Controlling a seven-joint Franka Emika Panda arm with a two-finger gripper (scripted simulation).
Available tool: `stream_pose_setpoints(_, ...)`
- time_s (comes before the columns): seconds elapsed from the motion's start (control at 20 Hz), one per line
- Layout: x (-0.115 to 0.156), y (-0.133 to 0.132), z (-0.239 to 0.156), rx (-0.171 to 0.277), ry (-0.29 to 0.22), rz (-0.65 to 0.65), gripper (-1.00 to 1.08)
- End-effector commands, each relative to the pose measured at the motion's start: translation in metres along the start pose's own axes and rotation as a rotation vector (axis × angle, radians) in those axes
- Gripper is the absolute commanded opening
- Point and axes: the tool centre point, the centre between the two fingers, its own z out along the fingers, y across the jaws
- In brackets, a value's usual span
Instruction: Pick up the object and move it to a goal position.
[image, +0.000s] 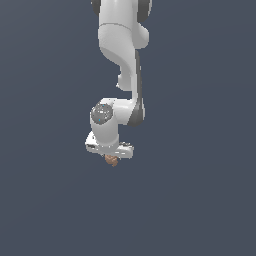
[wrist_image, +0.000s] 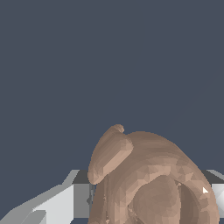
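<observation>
The object (image: 111, 160) is a small lumpy brown item that pokes out just under the white gripper (image: 110, 156) in the exterior view, near the middle of the picture. In the wrist view the object (wrist_image: 148, 175) fills the space between the two grey-white fingers (wrist_image: 52, 203), with a knobbly curl sticking up. The gripper (wrist_image: 146, 199) is shut on the object. The fingertips themselves are hidden by the hand in the exterior view. I cannot tell how far the object is from the floor.
The white arm (image: 122, 45) reaches in from the top of the exterior view. All around is a plain dark blue-grey surface (image: 200, 200); no other item or marker shows.
</observation>
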Motion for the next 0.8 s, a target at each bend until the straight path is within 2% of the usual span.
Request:
stream_pose_setpoints(0.0,0.0,0.0,0.001,0.0,0.0,0.0,-1.0)
stream_pose_setpoints(0.35,0.006,0.003,-0.005,0.0,0.0,0.0,-1.0)
stream_pose_setpoints(0.75,0.032,0.012,-0.024,0.0,0.0,0.0,-1.0)
